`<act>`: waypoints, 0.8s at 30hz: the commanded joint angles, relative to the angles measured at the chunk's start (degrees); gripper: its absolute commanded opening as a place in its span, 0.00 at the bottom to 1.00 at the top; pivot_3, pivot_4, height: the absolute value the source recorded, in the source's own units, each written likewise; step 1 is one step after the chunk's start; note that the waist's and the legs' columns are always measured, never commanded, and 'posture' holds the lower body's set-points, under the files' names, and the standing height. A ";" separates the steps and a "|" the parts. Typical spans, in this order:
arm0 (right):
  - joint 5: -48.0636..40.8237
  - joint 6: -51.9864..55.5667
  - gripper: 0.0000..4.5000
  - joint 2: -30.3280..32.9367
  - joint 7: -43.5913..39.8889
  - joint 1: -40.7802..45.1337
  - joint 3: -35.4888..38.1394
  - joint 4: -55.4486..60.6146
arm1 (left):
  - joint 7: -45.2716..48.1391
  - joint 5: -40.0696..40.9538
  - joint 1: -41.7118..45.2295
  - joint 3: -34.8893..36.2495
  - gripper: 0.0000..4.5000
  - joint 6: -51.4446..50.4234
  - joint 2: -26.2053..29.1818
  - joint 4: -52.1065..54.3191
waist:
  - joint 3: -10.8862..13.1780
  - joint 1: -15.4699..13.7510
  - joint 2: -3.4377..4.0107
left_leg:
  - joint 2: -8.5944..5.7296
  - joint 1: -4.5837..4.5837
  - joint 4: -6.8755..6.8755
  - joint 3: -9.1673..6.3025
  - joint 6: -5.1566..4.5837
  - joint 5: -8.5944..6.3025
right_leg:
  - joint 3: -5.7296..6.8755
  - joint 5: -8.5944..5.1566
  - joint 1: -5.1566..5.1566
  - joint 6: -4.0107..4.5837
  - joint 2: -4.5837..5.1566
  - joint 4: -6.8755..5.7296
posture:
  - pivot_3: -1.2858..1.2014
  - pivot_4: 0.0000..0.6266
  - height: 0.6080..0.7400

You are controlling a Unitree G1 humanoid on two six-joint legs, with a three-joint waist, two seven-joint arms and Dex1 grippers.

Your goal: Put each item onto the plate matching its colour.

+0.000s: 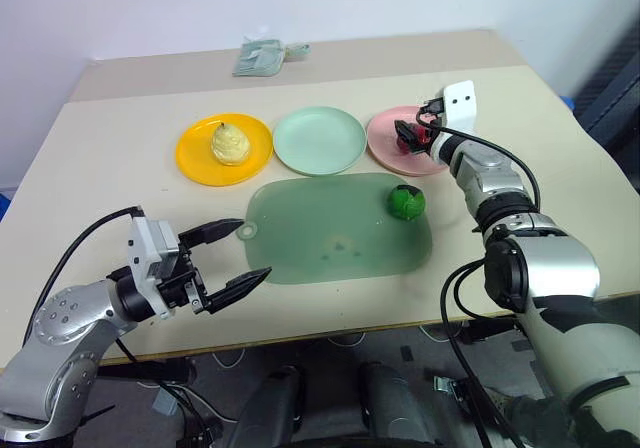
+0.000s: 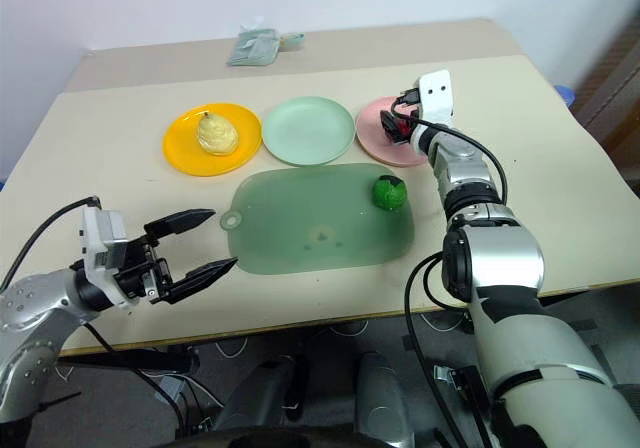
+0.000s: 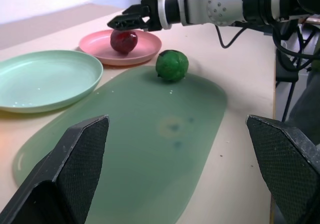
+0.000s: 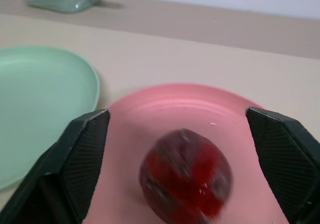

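A shiny red ball [image 4: 186,174] lies on the pink plate [image 4: 150,109] at the back right. My right gripper [image 1: 408,131] hangs level over that plate, open, one finger on each side of the ball and neither touching it. A dark green ball [image 1: 406,202] rests on the right end of the flat green mat [image 1: 330,233]. The pale yellow pear [image 1: 229,144] sits on the orange-yellow plate [image 1: 195,158]. Between those plates, the mint green plate [image 1: 319,140] holds nothing. My left gripper [image 1: 254,250] stands open near the table's front left, by the mat's ring-hole corner.
A crumpled pale green packet [image 1: 265,56] lies at the back of the table, behind the plates. The beige table [image 1: 120,208] has bare room to the left of the mat and to the right of my right arm.
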State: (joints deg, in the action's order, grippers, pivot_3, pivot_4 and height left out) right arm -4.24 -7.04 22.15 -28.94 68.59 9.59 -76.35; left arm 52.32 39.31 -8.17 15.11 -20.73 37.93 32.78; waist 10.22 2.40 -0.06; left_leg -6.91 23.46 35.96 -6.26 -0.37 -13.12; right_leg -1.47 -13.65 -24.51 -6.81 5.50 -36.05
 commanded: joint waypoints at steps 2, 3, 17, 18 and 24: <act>-4.12 0.04 1.00 1.55 -11.32 -0.02 2.03 7.67 | 2.24 0.75 0.02 -0.49 1.00 1.24 0.67 0.70 | 0.01 0.06 0.02 | 0.00 0.00 0.00 0.00 -0.03 -0.02 | 0.00 0.00 0.00 0.00 0.00 0.00 | 0.52 0.24 1.00; -4.64 0.62 1.00 1.64 -12.77 -0.67 2.16 8.94 | 2.63 0.61 0.09 -0.60 1.00 1.31 0.82 0.51 | 0.01 0.05 0.02 | 0.00 0.00 0.00 0.00 -0.08 -0.05 | 0.00 0.00 0.00 0.00 0.00 -0.01 | 0.52 0.24 1.00; -14.17 25.14 1.00 5.22 -25.08 -35.24 -3.02 62.86 | 7.24 -0.68 7.15 -4.56 1.00 1.39 1.48 -5.28 | 0.03 -1.64 0.11 | 0.02 -0.01 0.13 -0.05 -0.25 -0.15 | 0.02 0.00 0.01 -0.01 0.06 -0.10 | 0.52 0.24 1.00; -14.58 26.24 1.00 5.47 -24.89 -36.33 -2.97 64.24 | 7.28 -0.67 7.53 -4.70 1.00 1.31 1.45 -5.47 | 0.03 -1.63 0.11 | 0.03 -0.01 0.11 -0.05 -0.25 -0.15 | 0.02 0.00 0.02 0.00 0.06 -0.09 | 0.52 0.24 1.00; -14.97 29.81 1.00 7.05 -24.38 -41.28 -3.61 69.05 | 7.61 -0.75 8.13 -4.84 1.00 1.17 1.40 -5.69 | 0.03 -1.74 0.11 | 0.03 -0.01 0.14 -0.04 -0.25 -0.15 | 0.02 0.00 0.03 -0.01 0.08 -0.07 | 0.52 0.24 1.00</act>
State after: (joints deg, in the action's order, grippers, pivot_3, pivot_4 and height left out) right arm -18.30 22.25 28.08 -53.21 27.65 5.83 -10.48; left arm 59.65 38.45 -0.29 9.90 -20.54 38.76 26.61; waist 10.25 0.66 0.04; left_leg -6.88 23.45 36.10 -6.29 -0.62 -13.28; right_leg -1.46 -13.64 -24.47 -6.81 5.57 -36.12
